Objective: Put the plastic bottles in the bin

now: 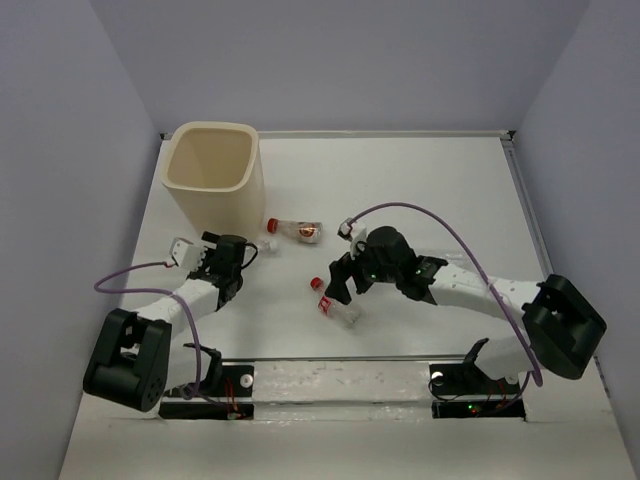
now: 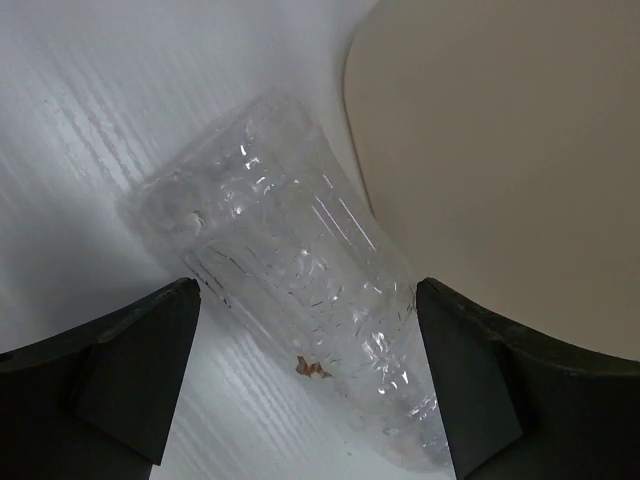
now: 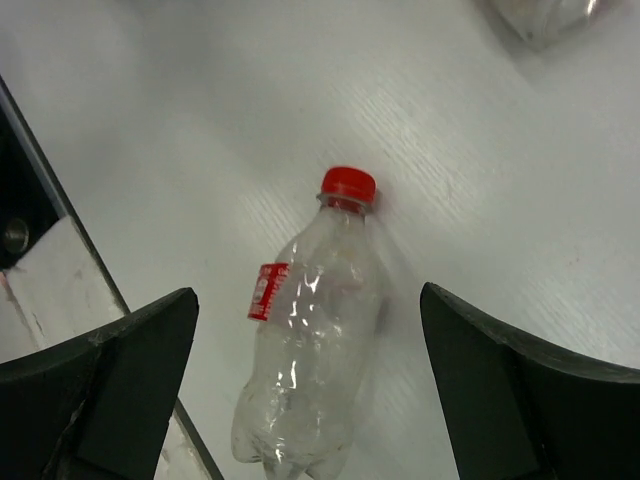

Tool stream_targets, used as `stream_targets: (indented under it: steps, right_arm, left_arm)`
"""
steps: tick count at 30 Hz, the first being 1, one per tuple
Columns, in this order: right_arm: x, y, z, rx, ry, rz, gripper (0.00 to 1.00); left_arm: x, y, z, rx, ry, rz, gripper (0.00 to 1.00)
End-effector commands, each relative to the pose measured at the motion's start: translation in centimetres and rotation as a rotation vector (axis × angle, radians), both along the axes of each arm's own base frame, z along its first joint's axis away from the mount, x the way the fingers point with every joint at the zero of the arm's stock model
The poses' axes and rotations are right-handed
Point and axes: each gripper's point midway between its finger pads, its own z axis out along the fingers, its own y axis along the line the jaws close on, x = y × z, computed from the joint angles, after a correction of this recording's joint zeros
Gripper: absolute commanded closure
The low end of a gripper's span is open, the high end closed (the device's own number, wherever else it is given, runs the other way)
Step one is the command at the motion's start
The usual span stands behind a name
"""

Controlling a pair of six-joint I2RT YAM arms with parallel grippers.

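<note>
The bin (image 1: 212, 178) stands in the far left corner of the table (image 1: 440, 190), close to the left wall (image 1: 70, 150) and just short of the far edge, with its mouth open upward. The left gripper (image 2: 305, 310) hangs low beside the bin's near right corner with its fingers (image 2: 130, 370) spread wide. A clear bottle (image 2: 290, 270) lies on its side between them, touching neither finger. That bottle's far end sits just beside the bin's rounded base; whether they touch cannot be told. This leaves little room on that side, while bare white table shows on the other side of the bottle. The right gripper (image 3: 308, 300) hovers near the table's middle, its jaws also wide apart. It straddles a red-capped bottle (image 3: 305, 350) that lies flat with a gap to each finger and its cap pointing away from the wrist. The mounting rail (image 1: 340, 372) along the near edge lies near this bottle's base. A third bottle with a brown patch (image 1: 298, 231) lies between the bin and the right gripper, apart from both. Just beyond the right arm, another clear bottle lies on the tabletop.
</note>
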Motion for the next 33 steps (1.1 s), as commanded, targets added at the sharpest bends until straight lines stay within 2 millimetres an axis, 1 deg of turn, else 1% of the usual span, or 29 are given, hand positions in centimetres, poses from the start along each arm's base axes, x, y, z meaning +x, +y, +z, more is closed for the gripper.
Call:
stream_targets:
  steps: [1, 2, 3, 4, 6, 7, 8, 9, 10, 11, 12, 13, 14, 15, 16, 17, 18, 19, 20, 21, 22, 24, 25, 26, 27, 29, 30, 31, 33]
  right_arm:
    - [-1.3, -0.3, -3.3, -0.124, 0.102, 0.004, 0.02]
    - [-1.1, -0.3, -3.7, -0.139, 0.107, -0.002, 0.02]
    - [-1.5, 0.0, -4.5, -0.162, 0.118, 0.008, 0.02]
    - [-1.2, 0.0, -4.8, -0.176, 0.115, 0.007, 0.03]
    - [-1.7, 0.3, -5.8, -0.213, 0.124, 0.015, 0.03]
    - [-1.6, 0.0, -7.0, -0.254, 0.144, 0.004, 0.03]
    - [-1.8, 0.2, -7.2, -0.266, 0.142, 0.01, 0.03]
    - [-2.1, 0.2, -7.8, -0.284, 0.153, 0.006, 0.04]
    - [-2.0, 0.1, -7.9, -0.289, 0.154, -0.004, 0.07]
    - [-2.0, 0.0, -8.1, -0.292, 0.159, -0.011, 0.1]
    - [-2.3, 0.2, -8.1, -0.291, 0.156, -0.005, 0.15]
    - [-2.2, 0.1, -8.0, -0.289, 0.156, -0.018, 0.2]
    - [-2.2, 0.1, -7.8, -0.285, 0.152, -0.017, 0.3]
    - [-2.1, 0.1, -7.7, -0.285, 0.147, -0.022, 0.49]
    - [-2.1, 0.0, -7.5, -0.281, 0.141, -0.026, 0.55]
    - [-1.9, 0.1, -6.8, -0.267, 0.127, -0.032, 0.57]
    - [-1.9, 0.1, -6.4, -0.259, 0.122, -0.032, 0.61]
    - [-1.9, 0.1, -6.0, -0.25, 0.117, -0.033, 0.65]
    - [-1.9, 0.0, -5.6, -0.245, 0.111, -0.038, 0.66]
    - [-1.8, 0.0, -4.7, -0.227, 0.095, -0.042, 0.7]
    - [-1.9, -0.3, -4.5, -0.229, 0.095, -0.049, 0.7]
    - [-2.0, -0.6, -3.8, -0.22, 0.085, -0.057, 0.71]
    - [-1.9, -0.8, -2.8, -0.204, 0.063, -0.064, 0.71]
    - [-1.5, -1.4, -2.5, -0.216, 0.042, -0.09, 0.71]
    - [-1.3, -1.7, -1.1, -0.193, 0.012, -0.106, 0.71]
    - [-0.9, -2.1, 0.6, -0.176, -0.029, -0.128, 0.72]
    - [-0.8, -2.2, 2.1, -0.146, -0.059, -0.132, 0.74]
    - [-0.8, -2.3, 3.0, -0.132, -0.073, -0.135, 0.75]
    - [-0.5, -2.0, 4.9, -0.092, -0.101, -0.136, 0.76]
  left_arm:
    - [0.9, 0.7, -0.2, 0.06, 0.038, 0.02, 0.1]
    - [0.9, 0.6, -0.3, 0.062, 0.042, 0.014, 0.15]
    - [0.9, 0.6, -0.4, 0.067, 0.047, 0.008, 0.18]
    - [0.9, 0.6, -0.3, 0.074, 0.044, 0.0, 0.26]
    - [0.8, 0.7, -0.2, 0.084, 0.044, -0.006, 0.34]
    - [0.6, 0.8, -0.2, 0.088, 0.042, -0.011, 0.38]
    - [0.6, 0.8, 0.0, 0.091, 0.034, -0.014, 0.44]
    - [0.4, 0.9, -0.1, 0.102, 0.041, -0.02, 0.48]
    - [0.3, 0.9, 0.1, 0.101, 0.035, -0.025, 0.55]
    - [0.2, 0.9, 0.1, 0.102, 0.036, -0.03, 0.6]
    - [0.0, 0.7, -0.1, 0.106, 0.048, -0.057, 0.64]
    - [-0.1, 0.5, 0.1, 0.105, 0.04, -0.077, 0.71]
    - [-0.2, 0.4, 0.1, 0.108, 0.044, -0.093, 0.72]
    - [-0.4, 0.0, -0.2, 0.104, 0.052, -0.12, 0.73]
    - [-0.5, -0.3, 0.2, 0.1, 0.037, -0.133, 0.77]
    - [-0.5, -0.6, 0.4, 0.101, 0.032, -0.153, 0.78]
    - [-0.6, -0.9, 0.6, 0.103, 0.028, -0.178, 0.79]
    - [-0.5, -2.0, 1.5, 0.114, 0.018, -0.257, 0.85]
    - [-0.5, -2.7, 2.1, 0.121, 0.004, -0.294, 0.86]
    - [-0.5, -3.2, 2.7, 0.129, -0.009, -0.322, 0.86]
    - [-0.8, -4.3, 4.0, 0.141, -0.038, -0.37, 0.86]
    - [-1.0, -5.3, 5.7, 0.148, -0.077, -0.41, 0.86]
    - [-1.0, -5.8, 6.9, 0.144, -0.107, -0.43, 0.86]
    - [-1.4, -6.1, 8.7, 0.143, -0.153, -0.453, 0.86]
    - [-1.6, -7.0, 9.9, 0.134, -0.188, -0.493, 0.86]
    - [-1.7, -7.5, 14.4, 0.116, -0.313, -0.52, 0.86]
    - [-1.7, -7.8, 17.2, 0.118, -0.375, -0.538, 0.86]
    - [-1.9, -7.7, 19.3, 0.118, -0.427, -0.538, 0.86]
    - [-2.0, -7.6, 22.6, 0.141, -0.487, -0.549, 0.86]
